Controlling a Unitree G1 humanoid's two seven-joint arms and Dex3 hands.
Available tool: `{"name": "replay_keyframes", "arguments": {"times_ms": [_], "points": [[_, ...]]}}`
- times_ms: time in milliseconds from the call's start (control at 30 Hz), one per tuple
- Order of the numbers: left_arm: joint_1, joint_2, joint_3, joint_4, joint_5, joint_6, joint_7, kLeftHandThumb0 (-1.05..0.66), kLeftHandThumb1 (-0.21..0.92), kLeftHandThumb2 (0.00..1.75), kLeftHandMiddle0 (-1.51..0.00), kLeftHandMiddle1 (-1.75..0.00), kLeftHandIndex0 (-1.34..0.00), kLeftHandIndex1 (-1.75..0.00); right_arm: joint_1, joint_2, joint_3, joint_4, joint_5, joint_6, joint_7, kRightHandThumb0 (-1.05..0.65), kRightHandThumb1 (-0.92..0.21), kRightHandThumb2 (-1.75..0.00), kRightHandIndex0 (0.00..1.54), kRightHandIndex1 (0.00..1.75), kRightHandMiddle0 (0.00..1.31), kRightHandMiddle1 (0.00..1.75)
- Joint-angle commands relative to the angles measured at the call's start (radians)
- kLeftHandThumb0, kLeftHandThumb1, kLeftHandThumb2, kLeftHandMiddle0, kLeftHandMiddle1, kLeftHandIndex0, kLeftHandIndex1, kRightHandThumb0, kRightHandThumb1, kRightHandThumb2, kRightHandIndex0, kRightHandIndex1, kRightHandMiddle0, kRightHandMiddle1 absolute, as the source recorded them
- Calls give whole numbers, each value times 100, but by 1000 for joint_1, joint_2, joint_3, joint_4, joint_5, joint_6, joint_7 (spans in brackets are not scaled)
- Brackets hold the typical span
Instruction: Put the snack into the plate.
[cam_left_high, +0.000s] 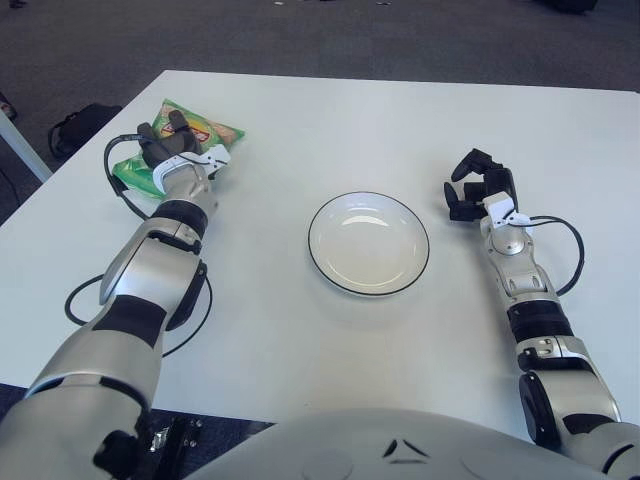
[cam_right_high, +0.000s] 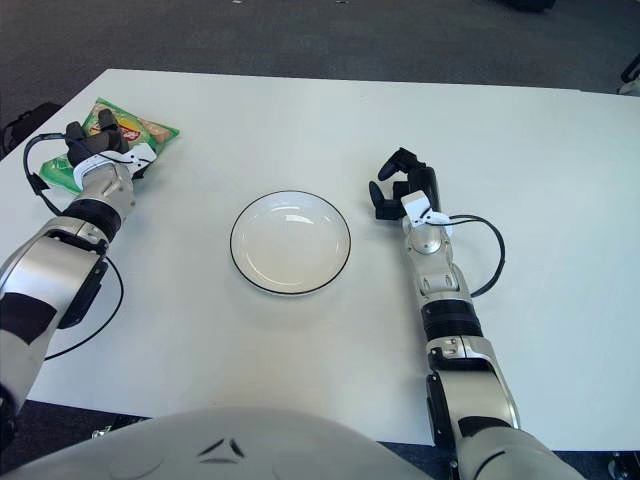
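The snack (cam_left_high: 216, 129) is a green bag with a red and yellow label, lying near the table's far left edge. My left hand (cam_left_high: 166, 141) is on top of the bag's near half, its dark fingers curled over it and hiding part of it. A white plate (cam_left_high: 368, 246) with a dark rim sits empty at the table's middle, well to the right of the bag. My right hand (cam_left_high: 476, 186) shows just right of the plate, fingers loosely bent and holding nothing.
Black cables loop by my left arm (cam_left_high: 118, 192) and by my right forearm (cam_left_high: 572, 252). The white table (cam_left_high: 330, 130) ends close behind the bag on the left. A dark bag (cam_left_high: 78, 124) sits on the floor beyond that edge.
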Motion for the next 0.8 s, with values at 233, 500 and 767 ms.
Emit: {"name": "replay_keyframes", "arguments": {"times_ms": [233,500,767], "points": [[97,36,16,22,-3,-278,382,25,40,119,-35,-167,-7,-167,82,13,22,91,-9,52,30,-50,-27,-137,129,175,65,175],[109,47,8,32,-2,-424,430,2,0,154,-89,-134,-74,-174,76,12,29,105,-24,30,13,-51,-25,-139,128,175,66,175],[98,57,6,34,-1,-477,405,0,-12,170,-99,-144,-78,-175,74,10,31,117,-26,14,12,-51,-24,-141,128,175,68,175]]}}
